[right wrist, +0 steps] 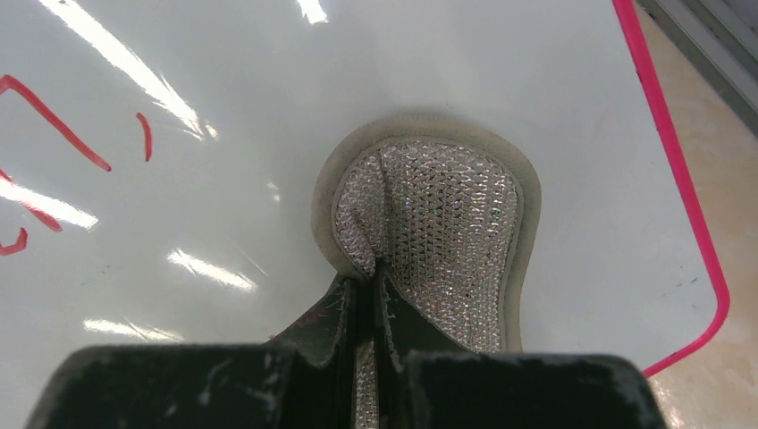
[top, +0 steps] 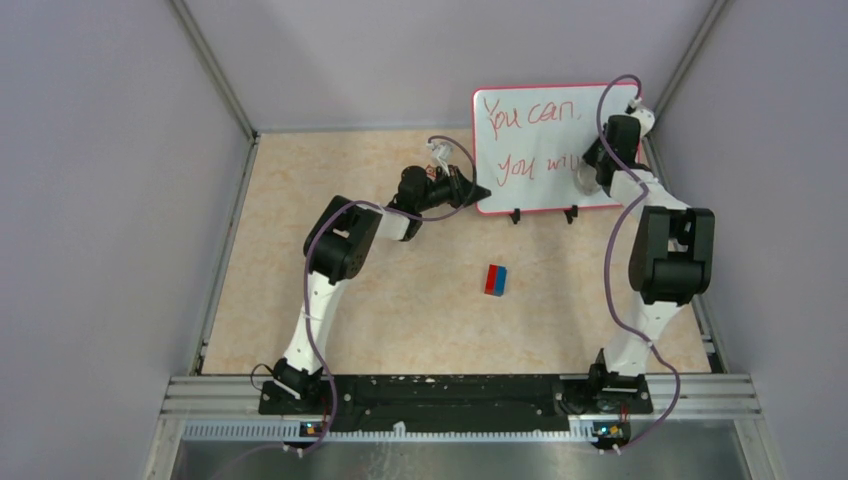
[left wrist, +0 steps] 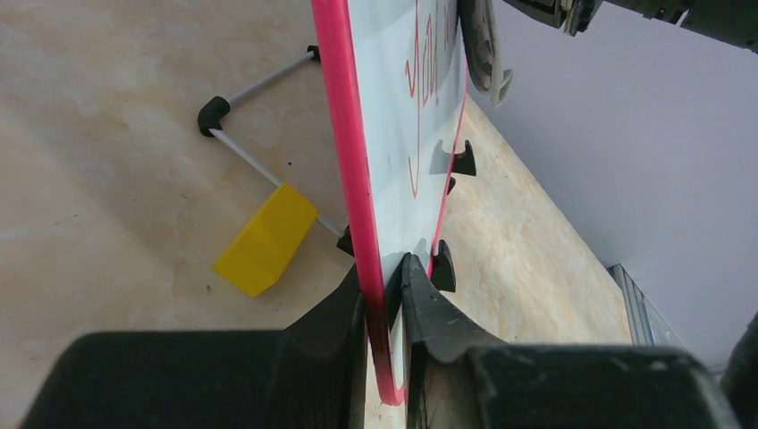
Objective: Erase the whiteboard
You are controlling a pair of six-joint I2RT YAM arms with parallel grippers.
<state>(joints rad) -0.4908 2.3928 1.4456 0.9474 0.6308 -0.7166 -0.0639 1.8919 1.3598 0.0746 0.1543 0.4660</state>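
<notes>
Left gripper (left wrist: 386,268) clamps the edge of the one whiteboard (top: 545,135); right gripper (right wrist: 365,288) clamps one pad (right wrist: 442,214) against its face.

One whiteboard (top: 540,140) in the left gripper (left wrist: 384,295), one pad (right wrist: 438,232) in the right gripper (right wrist: 365,299), one red-blue block (top: 496,280), one yellow block (left wrist: 265,239).

Robotics lab test cell: plain partition walls (top: 100,200), aluminium corner posts (top: 215,70), arm-mounting rail (top: 215,395), marbled tabletop (top: 300,170).

Right end of writing (top: 522,165) on whiteboard (top: 535,135) hidden behind right arm (top: 622,150), far right corner, pad (right wrist: 438,214) base covered by right gripper (right wrist: 368,286)
</notes>
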